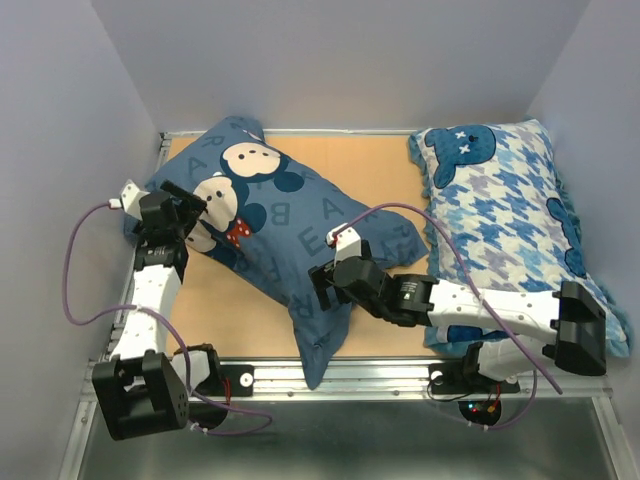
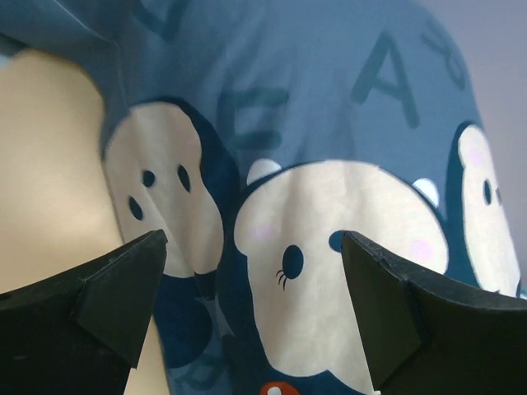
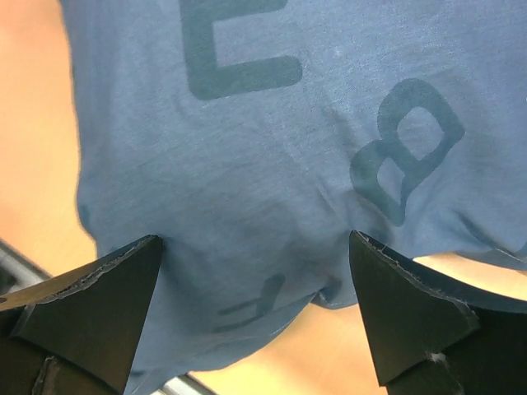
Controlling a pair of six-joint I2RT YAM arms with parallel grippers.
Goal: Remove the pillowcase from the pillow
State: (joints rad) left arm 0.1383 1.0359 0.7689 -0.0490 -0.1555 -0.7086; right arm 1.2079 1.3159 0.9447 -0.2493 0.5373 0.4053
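Note:
The dark blue pillowcase [image 1: 300, 215] with letters and cartoon faces lies stuffed and diagonal across the wooden table [image 1: 370, 170]. The pillow itself is hidden inside it. My left gripper [image 1: 197, 207] is at the case's left end, open, with its jaws spread over the white cartoon faces [image 2: 329, 247]. Nothing is pinched between them [image 2: 252, 237]. My right gripper [image 1: 322, 287] hovers open over the case's lower, flatter end near the hem [image 3: 272, 304]. Blue fabric [image 3: 247, 148] fills the space between its fingertips [image 3: 255, 239], ungripped.
A blue-and-white houndstooth pillow [image 1: 510, 210] lies along the right side, partly under my right arm. A metal rail [image 1: 350, 375] marks the table's near edge. Pale walls close in the left, back and right. Purple cables loop from both arms.

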